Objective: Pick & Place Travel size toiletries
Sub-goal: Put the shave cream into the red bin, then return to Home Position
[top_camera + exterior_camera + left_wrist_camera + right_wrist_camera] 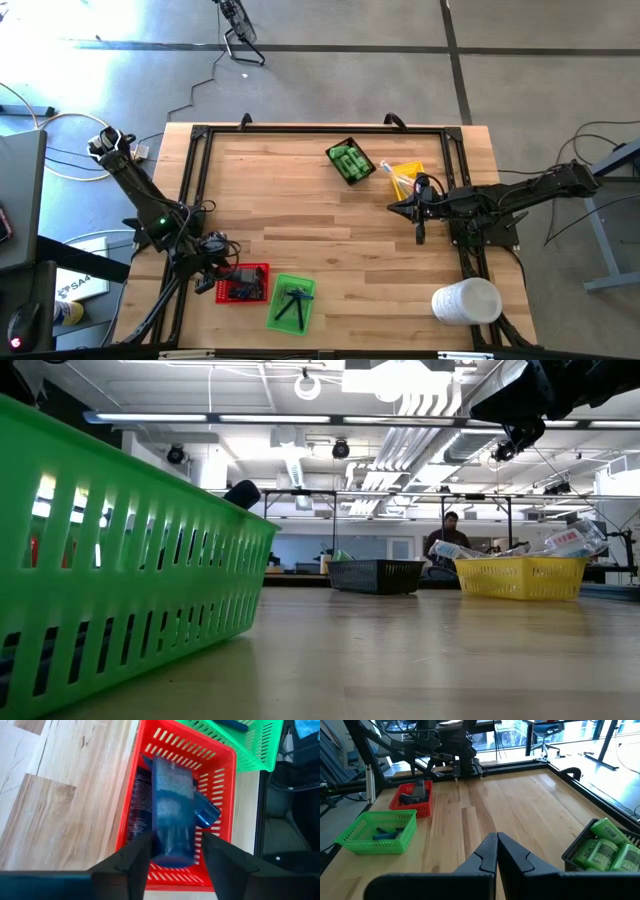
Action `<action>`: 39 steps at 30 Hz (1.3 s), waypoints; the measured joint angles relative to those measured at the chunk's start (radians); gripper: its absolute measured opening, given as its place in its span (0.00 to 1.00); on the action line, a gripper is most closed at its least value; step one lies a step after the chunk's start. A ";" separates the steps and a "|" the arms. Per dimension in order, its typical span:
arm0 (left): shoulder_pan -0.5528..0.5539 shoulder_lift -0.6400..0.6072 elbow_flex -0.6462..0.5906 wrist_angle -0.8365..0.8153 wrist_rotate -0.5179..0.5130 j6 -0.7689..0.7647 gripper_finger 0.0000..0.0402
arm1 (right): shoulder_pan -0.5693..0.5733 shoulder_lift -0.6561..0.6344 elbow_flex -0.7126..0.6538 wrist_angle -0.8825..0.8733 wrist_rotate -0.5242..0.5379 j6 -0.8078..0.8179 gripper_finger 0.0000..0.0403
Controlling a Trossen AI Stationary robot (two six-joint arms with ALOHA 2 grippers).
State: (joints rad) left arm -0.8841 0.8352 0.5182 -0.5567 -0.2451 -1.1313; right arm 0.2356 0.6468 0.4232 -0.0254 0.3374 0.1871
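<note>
Wooden table point(330, 230) with a black frame, four small trays on it, both arms over it.

Left gripper point(172, 857) hangs over the red tray point(222, 785) at the table's near left edge — its fingers point(131, 862) are spread, flanking a dark blue flat packet point(172, 810); whether they touch it cannot be told. A blue-capped piece point(206, 813) lies in the tray. Next to it, the green tray point(291, 302) holds thin dark sticks point(293, 300). Right gripper point(496, 851), fingers pressed together and holding nothing, hovers above bare wood near the yellow tray point(406, 178) of clear-wrapped sticks. Bright green little bottles point(605, 847) fill the black tray point(350, 162) — far side. White cylinder point(466, 302) lies at the near right corner.
</note>
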 joint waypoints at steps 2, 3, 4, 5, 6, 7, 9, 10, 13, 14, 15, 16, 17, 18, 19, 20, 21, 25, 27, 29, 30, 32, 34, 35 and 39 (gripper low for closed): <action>0.000 0.000 0.000 -0.001 0.000 0.000 0.46 | 0.000 0.000 0.000 0.000 0.000 0.000 0.01; 0.000 0.000 0.000 -0.002 0.000 0.000 0.49 | 0.000 0.000 0.000 0.000 0.000 0.000 0.01; 0.000 0.000 0.000 -0.004 -0.001 0.000 0.51 | 0.000 0.000 0.000 0.000 0.000 0.000 0.01; 0.000 0.000 0.000 -0.005 -0.001 0.000 0.53 | 0.000 0.000 0.000 0.000 0.000 0.000 0.01; 0.000 0.000 0.000 -0.004 -0.001 0.003 0.55 | 0.000 0.000 0.000 -0.001 0.000 0.000 0.01; 0.000 0.000 0.000 -0.003 -0.001 0.010 0.56 | 0.000 0.000 0.000 -0.001 0.000 0.000 0.01; 0.000 0.000 0.000 0.016 -0.007 0.037 0.56 | 0.000 0.000 0.000 -0.001 0.000 0.000 0.01; 0.000 0.000 0.000 0.033 -0.021 0.058 0.55 | 0.000 0.000 0.000 -0.001 0.000 0.000 0.01; 0.001 0.000 0.000 0.068 -0.079 0.160 0.49 | 0.000 0.000 0.000 -0.001 0.000 -0.006 0.01; 0.004 0.000 0.000 0.082 -0.103 0.200 0.46 | 0.000 0.000 0.000 -0.001 0.000 -0.007 0.01; 0.012 0.000 0.000 0.097 -0.116 0.238 0.43 | 0.000 0.000 0.000 -0.001 0.000 -0.008 0.01; 0.025 -0.001 0.000 0.108 -0.126 0.269 0.39 | 0.000 0.000 0.000 -0.001 0.001 -0.009 0.01; 0.042 -0.001 0.000 0.115 -0.131 0.295 0.36 | 0.000 0.000 0.000 -0.001 0.000 -0.011 0.01; 0.061 -0.001 0.000 0.122 -0.134 0.314 0.32 | 0.000 0.000 0.000 -0.001 0.000 -0.013 0.01; 0.084 -0.001 0.000 0.130 -0.140 0.332 0.29 | 0.000 0.000 0.000 -0.001 0.001 -0.017 0.01; 0.112 -0.001 0.000 0.140 -0.151 0.351 0.25 | 0.000 0.000 0.000 -0.001 0.001 -0.024 0.01; 0.142 -0.001 0.000 0.152 -0.165 0.373 0.22 | 0.000 0.000 0.000 -0.001 0.001 -0.031 0.01; 0.289 -0.001 0.000 0.206 -0.210 0.505 0.09 | 0.000 0.000 0.000 -0.001 0.004 -0.035 0.01; 0.357 -0.001 0.000 0.246 -0.211 0.601 0.03 | 0.000 0.000 0.000 -0.001 0.004 -0.035 0.01; 0.417 -0.002 0.000 0.295 -0.211 0.699 0.01 | 0.000 0.000 0.000 -0.001 0.004 -0.035 0.01; 0.446 -0.004 0.000 0.322 -0.211 0.742 0.02 | 0.000 0.000 0.000 -0.001 0.004 -0.035 0.01; 0.497 -0.006 0.000 0.392 -0.211 0.822 0.03 | 0.000 0.000 0.000 -0.001 0.004 -0.035 0.01; 0.542 -0.007 0.000 0.468 -0.211 0.911 0.03 | 0.000 0.000 0.000 -0.001 0.004 -0.035 0.01; 0.564 -0.008 0.000 0.503 -0.208 0.962 0.03 | 0.000 0.000 0.000 -0.001 0.004 -0.035 0.01; 0.652 -0.008 0.000 0.574 -0.111 1.121 0.03 | 0.000 0.000 0.000 -0.001 0.004 -0.035 0.01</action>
State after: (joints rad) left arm -0.2322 0.8276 0.5186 0.0177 -0.3560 -0.0098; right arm 0.2359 0.6471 0.4232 -0.0261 0.3416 0.1524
